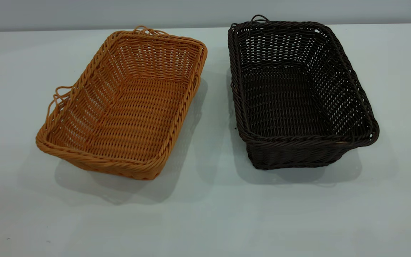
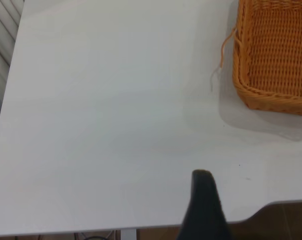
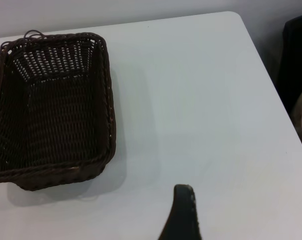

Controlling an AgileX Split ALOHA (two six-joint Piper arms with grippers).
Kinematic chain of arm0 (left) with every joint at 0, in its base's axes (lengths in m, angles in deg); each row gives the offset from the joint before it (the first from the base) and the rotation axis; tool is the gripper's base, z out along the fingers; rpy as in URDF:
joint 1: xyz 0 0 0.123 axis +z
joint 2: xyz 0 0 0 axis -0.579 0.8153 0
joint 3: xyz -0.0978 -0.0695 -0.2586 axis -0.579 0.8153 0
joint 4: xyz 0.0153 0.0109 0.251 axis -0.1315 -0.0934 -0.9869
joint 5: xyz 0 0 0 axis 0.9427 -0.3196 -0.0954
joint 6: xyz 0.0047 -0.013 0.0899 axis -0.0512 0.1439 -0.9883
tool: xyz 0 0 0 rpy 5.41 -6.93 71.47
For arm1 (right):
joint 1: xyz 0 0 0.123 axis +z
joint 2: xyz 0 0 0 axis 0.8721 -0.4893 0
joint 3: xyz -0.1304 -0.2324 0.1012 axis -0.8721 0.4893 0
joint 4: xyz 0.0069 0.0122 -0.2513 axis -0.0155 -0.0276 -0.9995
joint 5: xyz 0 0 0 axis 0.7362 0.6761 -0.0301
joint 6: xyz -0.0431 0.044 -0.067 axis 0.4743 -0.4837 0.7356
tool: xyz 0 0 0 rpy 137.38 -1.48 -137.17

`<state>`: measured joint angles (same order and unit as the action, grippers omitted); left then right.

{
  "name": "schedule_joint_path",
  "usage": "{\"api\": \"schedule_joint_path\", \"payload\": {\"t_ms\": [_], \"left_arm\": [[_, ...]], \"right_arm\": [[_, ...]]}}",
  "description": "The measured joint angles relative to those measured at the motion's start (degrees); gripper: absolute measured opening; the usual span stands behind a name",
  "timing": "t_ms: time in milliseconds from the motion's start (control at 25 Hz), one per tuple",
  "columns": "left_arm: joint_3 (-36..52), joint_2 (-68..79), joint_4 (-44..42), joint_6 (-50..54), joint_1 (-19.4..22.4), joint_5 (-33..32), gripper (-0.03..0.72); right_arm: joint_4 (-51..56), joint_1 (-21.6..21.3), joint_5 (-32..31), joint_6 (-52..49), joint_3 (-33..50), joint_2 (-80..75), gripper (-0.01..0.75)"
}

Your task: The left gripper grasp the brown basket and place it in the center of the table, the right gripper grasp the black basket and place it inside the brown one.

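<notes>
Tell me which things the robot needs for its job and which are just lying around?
Needed: brown basket, black basket, table, left gripper, right gripper.
Lying around: nothing else on the table.

Neither arm appears in the exterior view. In the left wrist view, 1 dark fingertip of the left gripper (image 2: 203, 200) juts into sight; likewise 1 dark fingertip of the right gripper (image 3: 183, 212) shows in the right wrist view. Both hang in the air, touching nothing.
</notes>
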<state>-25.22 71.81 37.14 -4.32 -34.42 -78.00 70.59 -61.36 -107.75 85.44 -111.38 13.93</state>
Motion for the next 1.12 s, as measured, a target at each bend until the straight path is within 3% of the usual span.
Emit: {"api": "schedule_joint_path", "payload": {"t_ms": [760,920,1120], "left_arm": [[0.0,0.0,0.0,0.2,0.0,0.1,0.489],[-1.6,1.6,0.0,1.4,0.0,1.6,0.489],[-6.1,16.2,0.0,1.5,0.0,7.1,0.489]], "right_arm": [[0.5,0.0,0.5,-0.1,0.4,0.0,0.552],[5.9,0.0,1.0,1.0,0.4,-3.3,0.552],[14.4,0.0,3.6,7.3,0.4,-13.8,0.577]]}}
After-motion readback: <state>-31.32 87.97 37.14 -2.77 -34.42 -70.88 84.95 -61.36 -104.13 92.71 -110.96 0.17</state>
